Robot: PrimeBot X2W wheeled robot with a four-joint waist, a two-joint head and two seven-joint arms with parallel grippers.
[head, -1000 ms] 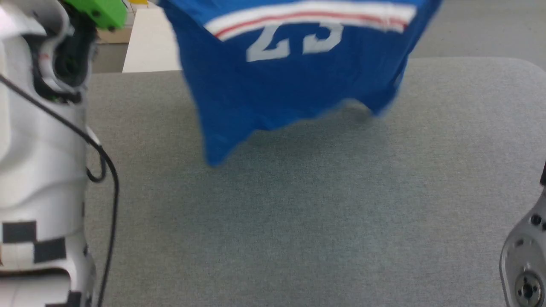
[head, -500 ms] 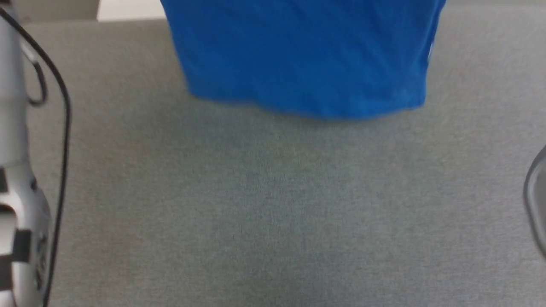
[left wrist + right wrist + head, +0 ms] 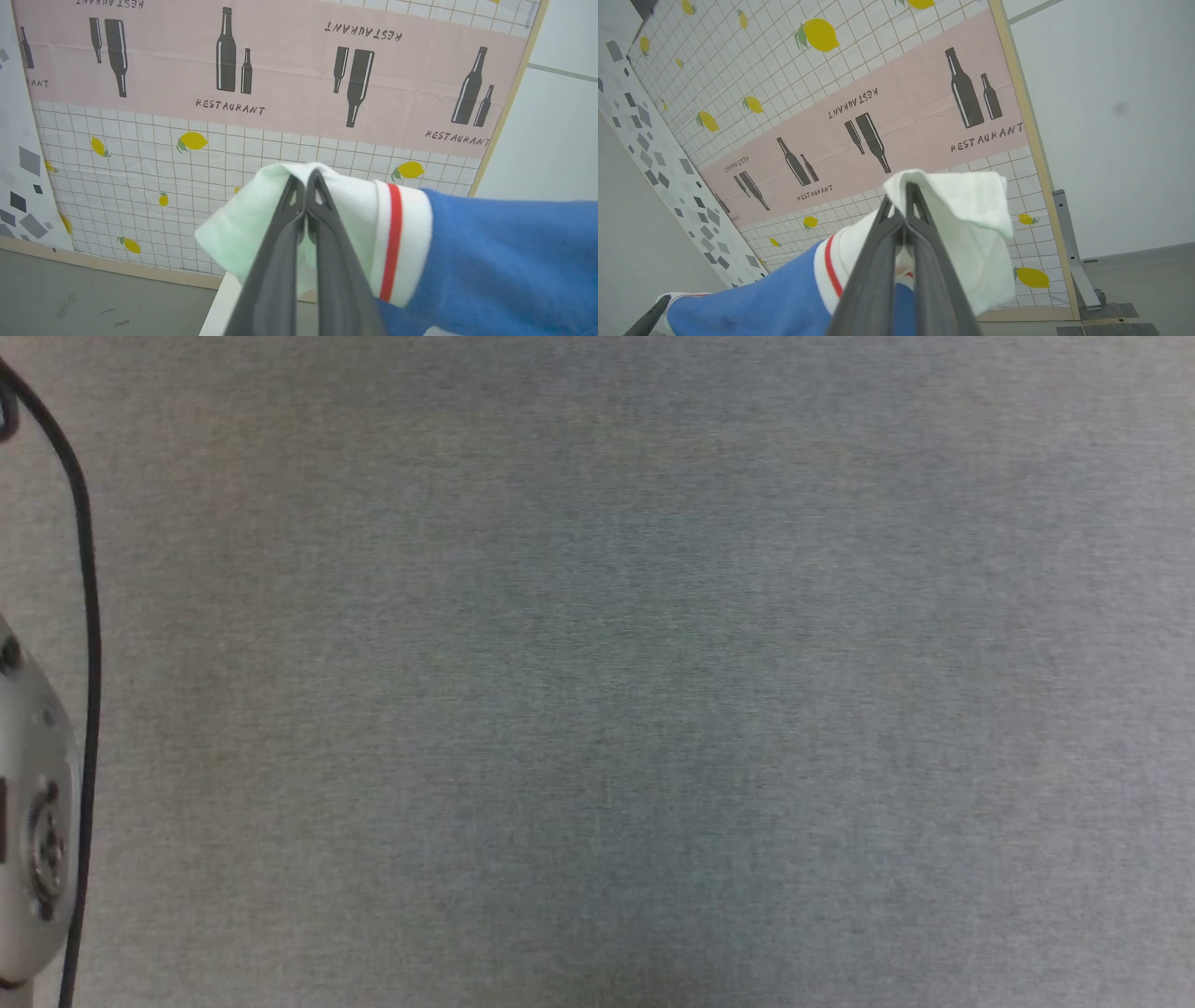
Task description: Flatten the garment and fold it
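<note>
Left gripper (image 3: pixel 306 186) and right gripper (image 3: pixel 904 198) clamp the garment (image 3: pixel 490 261) by its white sleeves, stretched sideways between them.

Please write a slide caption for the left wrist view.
Left gripper shut on the garment at its white sleeve, before a printed backdrop.

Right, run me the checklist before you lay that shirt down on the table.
1. Grip of left gripper: fingers shut on a white sleeve of the garment, ok.
2. Grip of right gripper: fingers shut on the other white sleeve, ok.
3. Garment untwisted between the two grips: cannot tell.
4. Hem height above the table: cannot tell.
5. Table surface flat and smooth where the head looks: ok.
6. Cable off the laying area, at the head view's left edge: ok.
</note>
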